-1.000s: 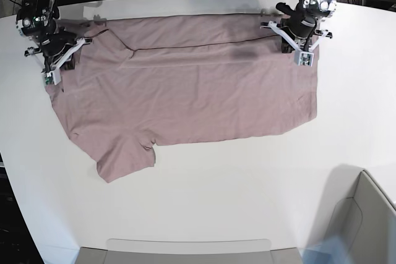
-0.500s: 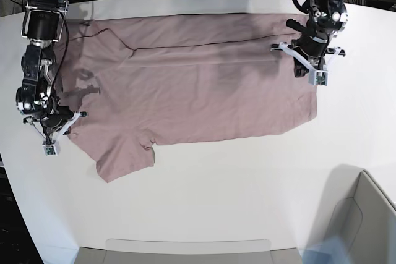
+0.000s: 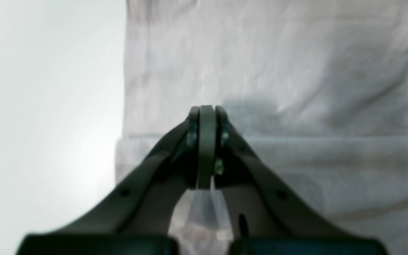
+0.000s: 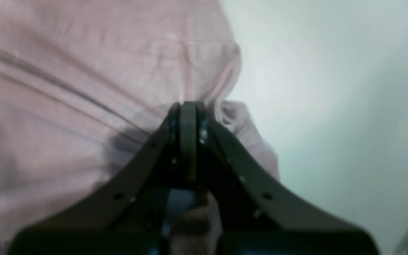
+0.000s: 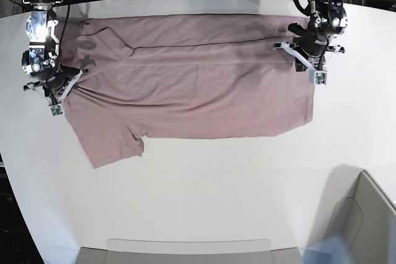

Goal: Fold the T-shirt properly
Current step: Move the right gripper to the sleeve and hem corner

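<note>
the bare table (image 5: 204, 202) fills the near part of the base view, with a grey bin (image 5: 365, 221) at its near corner. beyond it the shirt (image 5: 192, 91) lies flat, its long axis running from one claw to the other, hem toward the left claw, sleeve and neck toward the right one. the left claw (image 5: 317, 73) sits over the hem edge at the far corner; in its wrist view its jaws are pressed together with no cloth between the tips, the shirt (image 3: 296, 88) spreading ahead of it and to one side, bare table (image 3: 48, 106) on the other. the right claw (image 5: 57, 104) hangs at the opposite side edge, jaws likewise pressed together and empty as far as the blurred wrist view shows, the shirt (image 4: 83, 88) ahead with a rumpled edge just beside the tips. each claw is about equally near its own end, so the next grip looks like a paired one, and both must spread first.
</note>
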`<state>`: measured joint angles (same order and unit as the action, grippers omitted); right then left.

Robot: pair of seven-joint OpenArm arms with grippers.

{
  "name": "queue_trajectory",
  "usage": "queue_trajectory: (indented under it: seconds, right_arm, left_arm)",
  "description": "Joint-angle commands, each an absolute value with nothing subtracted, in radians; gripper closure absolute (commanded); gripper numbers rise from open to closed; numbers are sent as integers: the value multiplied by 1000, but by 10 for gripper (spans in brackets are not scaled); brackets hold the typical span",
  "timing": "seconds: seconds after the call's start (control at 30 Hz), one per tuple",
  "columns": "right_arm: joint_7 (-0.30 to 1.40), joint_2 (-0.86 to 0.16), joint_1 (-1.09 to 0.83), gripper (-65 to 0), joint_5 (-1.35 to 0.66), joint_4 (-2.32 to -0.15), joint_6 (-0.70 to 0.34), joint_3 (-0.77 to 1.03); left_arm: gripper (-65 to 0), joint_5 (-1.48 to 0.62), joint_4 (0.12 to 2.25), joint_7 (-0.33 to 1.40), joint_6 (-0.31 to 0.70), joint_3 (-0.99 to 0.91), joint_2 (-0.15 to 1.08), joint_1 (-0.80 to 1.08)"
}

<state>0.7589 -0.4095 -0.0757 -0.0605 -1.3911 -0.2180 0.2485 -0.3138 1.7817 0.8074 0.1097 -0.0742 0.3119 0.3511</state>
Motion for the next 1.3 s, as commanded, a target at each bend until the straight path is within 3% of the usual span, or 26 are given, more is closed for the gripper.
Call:
queue_trajectory:
  seconds: [0.0, 0.27, 0.5, 0.57, 0.83, 1.27]
  right_arm:
    - [822, -412, -97, 0, -65, -1406, -242, 252]
    - [819, -378, 45, -4, -65, -1455, -248, 394]
    - [819, -386, 239, -289, -110, -1412, -249, 340]
    - [816, -410, 305, -326, -165, -1322, -249, 295]
    - [575, -441, 521, -329, -251, -835, -248, 116]
    - [524, -384, 575, -329, -248, -659, -248, 99]
  left_arm:
    - [0, -312, 1790, 786, 108, -77, 320, 348]
    - [0, -312, 1787, 786, 108, -74, 320, 309]
    - [0, -312, 1785, 786, 108, -74, 320, 308]
    - [0, -312, 1785, 786, 108, -74, 320, 309]
    - [0, -315, 1785, 786, 110, -74, 294, 308]
    - [0, -315, 1785, 786, 110, -74, 292, 305]
